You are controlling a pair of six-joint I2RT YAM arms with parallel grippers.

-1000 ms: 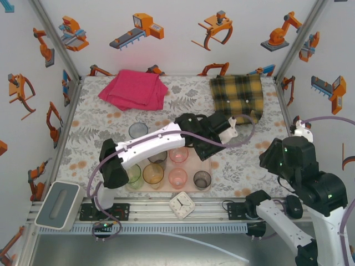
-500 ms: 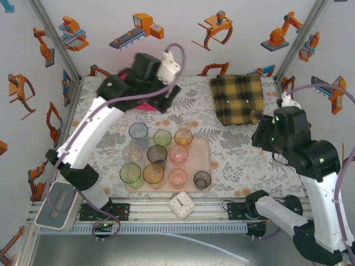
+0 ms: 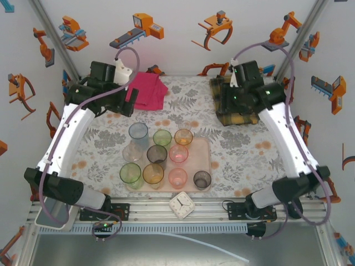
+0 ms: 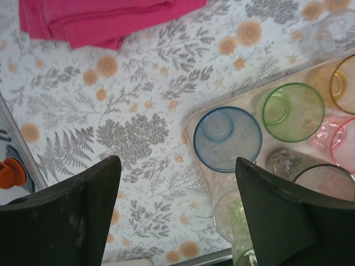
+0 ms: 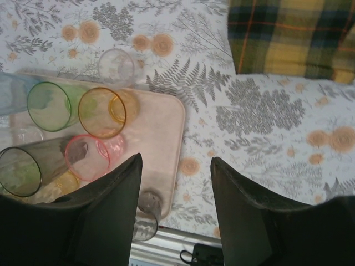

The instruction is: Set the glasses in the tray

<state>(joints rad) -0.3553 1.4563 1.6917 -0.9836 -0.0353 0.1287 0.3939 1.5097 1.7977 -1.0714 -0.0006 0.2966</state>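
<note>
left gripper (image 4: 175, 180) spread wide and right gripper (image 5: 175, 166) half open (nothing between either), glasses (image 3: 157, 154) on the tray (image 3: 203, 149)

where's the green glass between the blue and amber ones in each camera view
Top external: the green glass stands in the back row of the tray, near the picture's centre.
Left wrist: right of centre, beside the blue glass.
Right wrist: left side, upper half.
Shared landmark: the amber glass right next to it.
</note>
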